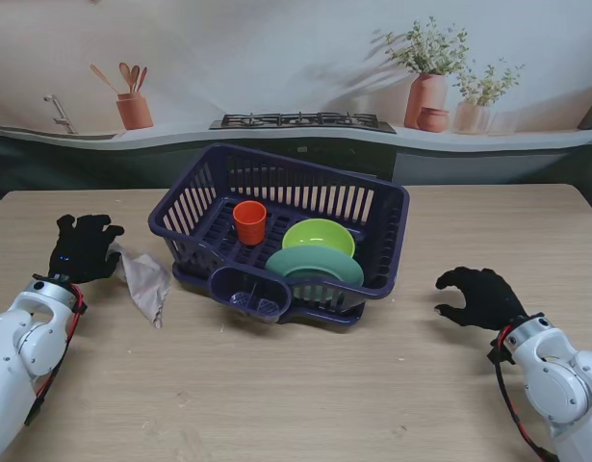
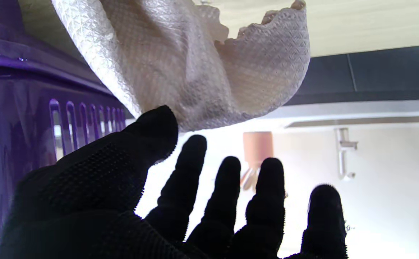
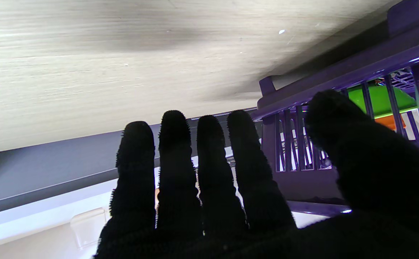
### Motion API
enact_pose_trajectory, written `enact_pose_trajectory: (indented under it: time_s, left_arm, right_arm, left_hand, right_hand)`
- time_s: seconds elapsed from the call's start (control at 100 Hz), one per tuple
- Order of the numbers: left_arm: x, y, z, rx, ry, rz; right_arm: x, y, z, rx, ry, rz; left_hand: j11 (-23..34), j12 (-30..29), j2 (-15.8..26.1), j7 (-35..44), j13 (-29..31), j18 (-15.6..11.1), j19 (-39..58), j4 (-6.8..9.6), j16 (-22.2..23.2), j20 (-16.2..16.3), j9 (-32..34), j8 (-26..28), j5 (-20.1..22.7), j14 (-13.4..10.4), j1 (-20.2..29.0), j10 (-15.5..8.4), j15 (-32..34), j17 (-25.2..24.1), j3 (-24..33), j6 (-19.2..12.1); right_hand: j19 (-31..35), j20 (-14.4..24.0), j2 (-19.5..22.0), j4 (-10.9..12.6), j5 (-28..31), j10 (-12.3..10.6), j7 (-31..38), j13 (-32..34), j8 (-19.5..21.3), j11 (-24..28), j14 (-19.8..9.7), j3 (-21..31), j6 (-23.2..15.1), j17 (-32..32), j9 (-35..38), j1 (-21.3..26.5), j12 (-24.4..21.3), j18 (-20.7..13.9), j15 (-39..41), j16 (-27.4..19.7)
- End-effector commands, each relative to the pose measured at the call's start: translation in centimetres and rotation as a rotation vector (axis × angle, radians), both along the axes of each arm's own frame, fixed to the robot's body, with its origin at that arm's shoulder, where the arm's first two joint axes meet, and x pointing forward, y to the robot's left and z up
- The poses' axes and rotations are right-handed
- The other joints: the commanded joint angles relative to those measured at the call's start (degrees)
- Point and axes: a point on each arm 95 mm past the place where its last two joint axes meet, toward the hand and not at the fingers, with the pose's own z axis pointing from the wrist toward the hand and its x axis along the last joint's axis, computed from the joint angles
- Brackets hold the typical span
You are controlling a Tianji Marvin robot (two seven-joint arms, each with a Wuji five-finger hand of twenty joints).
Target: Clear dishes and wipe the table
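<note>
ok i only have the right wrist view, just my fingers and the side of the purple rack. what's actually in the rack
Observer: An orange cup, a lime green bowl and a pale green plate stand in the rack.
Operator: and where's the cloth
Observer: The cloth is in the air, left of the rack, right beside the left hand.
Operator: is that hand holding it
Observer: No. In the left wrist view its fingers are spread, not closed on the cloth; only the thumb tip is at the cloth's edge.
</note>
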Motion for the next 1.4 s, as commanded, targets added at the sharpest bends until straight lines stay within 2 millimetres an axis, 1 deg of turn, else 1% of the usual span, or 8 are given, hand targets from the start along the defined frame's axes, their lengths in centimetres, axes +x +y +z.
enact_pose_trajectory:
  time_s: [0.0, 0.07, 0.15, 0.33, 0.41, 0.82, 0.95, 1.39]
  left_arm:
    - [-0.3, 0.0, -0.2, -0.008, 0.008, -0.004]
    - [-0.6, 0.2, -0.4, -0.008, 0.004, -0.006]
    - [-1.0, 0.3, -0.6, -0.017, 0.0, -0.01]
    - [-1.7, 0.6, -0.6, -0.044, -0.029, -0.023]
    - [-2.1, 0.6, -0.5, -0.071, -0.036, -0.022]
    - [-5.0, 0.4, 0.2, -0.167, -0.051, -0.041]
    - [-6.3, 0.2, 0.1, -0.172, -0.046, -0.039]
    - [-9.6, -1.4, 0.3, -0.266, -0.007, -0.046]
  right_arm:
    - [-0.2, 0.1, -0.2, -0.004, 0.012, 0.01]
    - [-0.2, 0.2, -0.2, -0.005, 0.015, 0.01]
    - [-0.2, 0.2, -0.2, -0.005, 0.016, 0.011]
    - [-0.2, 0.2, -0.3, -0.006, 0.018, 0.013]
    - [-0.2, 0.2, -0.3, -0.005, 0.019, 0.011]
    - [-0.3, 0.3, -0.3, 0.0, 0.024, 0.015]
    - [-0.3, 0.3, -0.3, 0.006, 0.025, 0.019]
    - [-1.0, 0.4, -0.4, 0.028, 0.037, 0.037]
  left_hand:
    - [-1.1, -1.6, 0.0, -0.5, -1.5, -2.5, -10.0, 0.64, -1.5, -3.3, -1.9, -0.2, -2.7, -2.3, -1.8, -2.0, -2.1, -1.3, -0.5, -0.9]
    - [-1.8, -2.0, 0.0, 0.4, -1.7, -4.3, -20.2, 0.41, -2.7, -1.9, -1.6, 0.3, -3.3, -4.8, -4.1, -3.4, -3.9, -2.0, -1.4, -2.3]
    - [-2.3, -2.2, 0.6, 1.4, -2.6, -5.6, -30.2, 0.27, -3.4, 5.7, -1.5, 0.9, -3.5, -6.3, -5.5, -4.5, -5.3, -1.5, -2.5, -3.3]
    - [-2.8, -2.5, 2.6, 3.5, -7.1, -6.4, -33.9, 0.09, -3.5, 3.3, -2.7, 2.0, -4.1, -7.6, -8.3, -6.3, -8.3, -0.8, -4.7, -5.4]
    - [-2.1, -2.2, 3.6, 5.1, -7.0, -6.0, -32.6, 0.35, -0.9, 4.5, -2.0, 2.8, -3.6, -5.4, -7.8, -5.6, -7.1, -1.1, -5.8, -5.7]
    - [4.1, 1.3, 5.7, 9.8, 3.2, 2.0, -10.4, 1.0, 7.3, 27.2, 8.3, 5.3, 3.0, 4.4, -4.9, -0.4, 8.9, 9.5, -7.6, -1.9]
    - [6.5, 2.6, 6.4, 11.7, 5.3, 2.2, 17.2, 1.12, 9.2, 12.7, 9.8, 7.0, 3.5, 6.0, -4.5, 0.6, 13.5, 4.0, -8.7, -1.8]
    - [8.5, 3.4, 8.9, 13.3, 11.5, 5.8, 31.5, 0.62, 10.2, 17.8, 15.2, 7.6, 7.8, 10.6, -4.4, 3.2, 18.8, 12.2, -13.1, -0.7]
  right_hand:
    - [-0.3, -0.2, 0.1, 0.7, 0.1, -0.3, -0.3, -1.0, 0.3, -0.4, 0.5, -1.3, -0.3, -0.9, -0.1, -0.3, -0.5, -0.2, 0.0, -0.2]
    - [-0.3, -0.2, 0.0, 0.6, 0.1, -0.4, -0.3, -1.1, 0.3, -0.4, 0.6, -1.3, -0.3, -1.0, -0.1, -0.3, -0.5, -0.2, 0.0, -0.2]
    - [-0.3, -0.2, 0.0, 0.7, 0.1, -0.4, -0.3, -1.0, 0.3, -0.4, 0.6, -1.3, -0.2, -1.0, -0.1, -0.3, -0.6, -0.2, 0.0, -0.2]
    - [-0.3, -0.1, 0.0, 0.7, 0.1, -0.4, -0.3, -1.0, 0.3, -0.4, 0.6, -1.3, -0.3, -1.0, -0.1, -0.3, -0.6, -0.3, 0.0, -0.2]
    - [-0.3, -0.1, 0.1, 0.7, 0.1, -0.3, -0.3, -1.1, 0.3, -0.4, 0.6, -1.3, -0.3, -1.1, -0.1, -0.3, -0.6, -0.3, 0.0, -0.2]
    - [-0.4, 0.0, 0.1, 0.6, 0.2, -0.3, -0.3, -1.1, 0.3, -0.4, 0.6, -1.4, -0.2, -1.1, -0.1, -0.4, -0.6, -0.3, 0.0, -0.2]
    - [-0.4, 0.0, 0.2, 0.6, 0.1, -0.3, -0.4, -1.1, 0.3, -0.4, 0.5, -1.4, -0.3, -1.1, -0.1, -0.5, -0.6, -0.1, 0.0, -0.2]
    - [-0.5, 0.1, 0.6, 0.6, 0.1, -0.4, -0.4, -1.2, 0.3, -0.5, 0.5, -1.8, -0.3, -1.3, -0.2, -0.9, -0.6, 0.0, -0.1, -0.2]
